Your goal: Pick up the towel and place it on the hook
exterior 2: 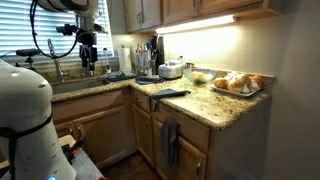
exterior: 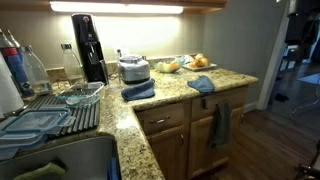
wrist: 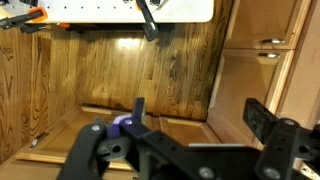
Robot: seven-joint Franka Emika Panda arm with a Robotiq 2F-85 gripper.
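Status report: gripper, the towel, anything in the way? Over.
Gripper open, empty, high above counter. Blue towel flat on counter, second towel at its edge, both untouched. Third towel hangs on cabinet front; hook not seen.

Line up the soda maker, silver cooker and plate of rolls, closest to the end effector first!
In an exterior view:
1. Soda maker, at the back, nearest the end effector.
2. Silver cooker, just right of it.
3. Plate of rolls, far right, farthest.
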